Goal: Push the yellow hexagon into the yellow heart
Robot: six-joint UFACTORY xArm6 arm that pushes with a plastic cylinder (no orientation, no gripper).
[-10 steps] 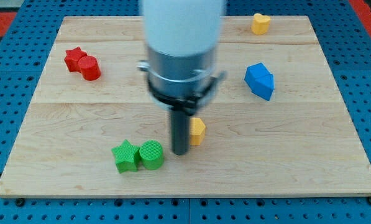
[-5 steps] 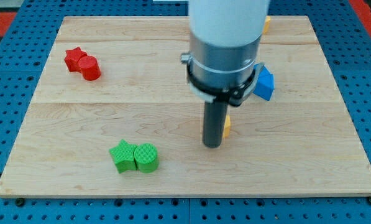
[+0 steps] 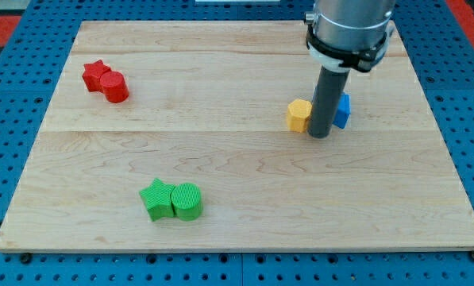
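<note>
The yellow hexagon [image 3: 299,114] lies right of the board's middle. My tip [image 3: 320,134] stands just to its right, touching or nearly touching it. The rod covers most of a blue block [image 3: 344,110], which shows just to its right. The yellow heart does not show: the arm's body at the view's top right hides the spot where it lay.
A red star [image 3: 96,74] and a red cylinder [image 3: 115,87] touch each other at the view's upper left. A green star [image 3: 158,198] and a green cylinder [image 3: 187,200] touch each other near the bottom edge. The wooden board [image 3: 221,95] sits on blue pegboard.
My tip moved from the lower middle toward the view's upper right. The yellow hexagon went with it, up and right, and now lies on the tip's left instead of its right.
</note>
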